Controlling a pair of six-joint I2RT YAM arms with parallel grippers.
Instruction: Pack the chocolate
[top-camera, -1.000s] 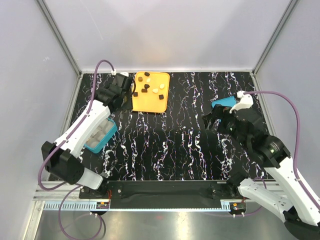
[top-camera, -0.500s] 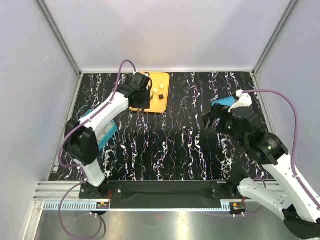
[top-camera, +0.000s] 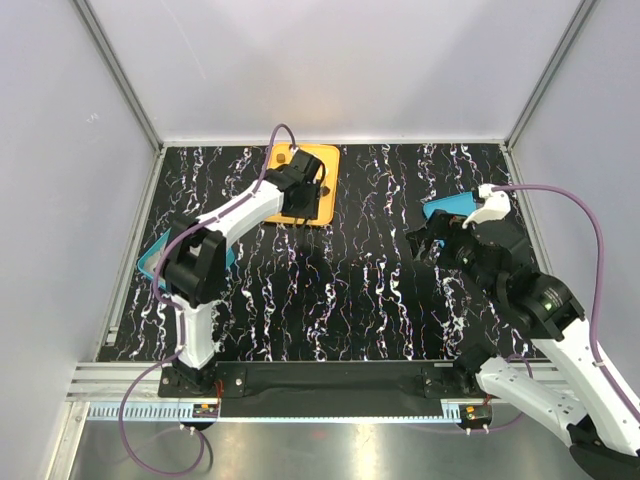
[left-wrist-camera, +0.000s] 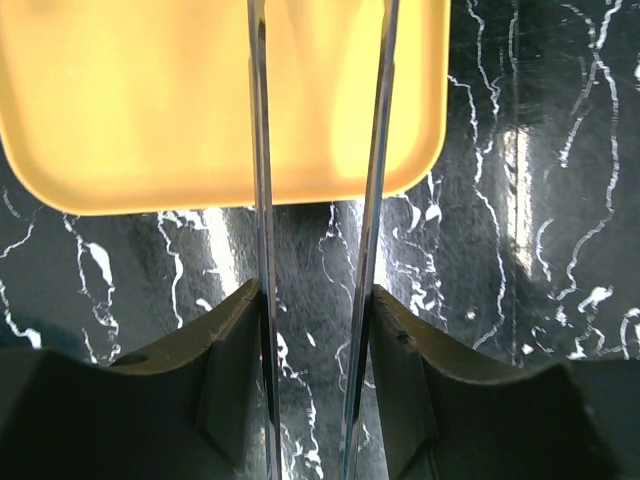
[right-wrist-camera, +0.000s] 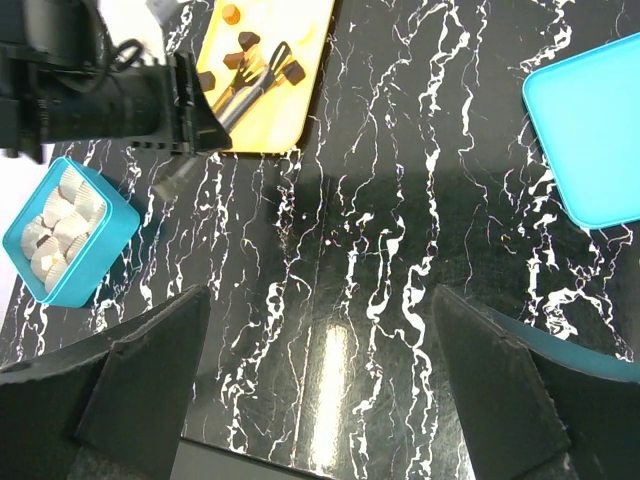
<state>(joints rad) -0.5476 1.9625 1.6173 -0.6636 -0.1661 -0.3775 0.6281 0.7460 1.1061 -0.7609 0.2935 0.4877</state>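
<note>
Orange tray (right-wrist-camera: 282, 115): chocolate (right-wrist-camera: 247, 42). Teal box (right-wrist-camera: 105, 262): paper cups (right-wrist-camera: 60, 225).

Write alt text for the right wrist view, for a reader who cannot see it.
The left arm's fingers reach among dark chocolate pieces on an orange tray at top left, over a black marbled table. A teal box of paper cups sits left, a flat teal piece right.
</note>
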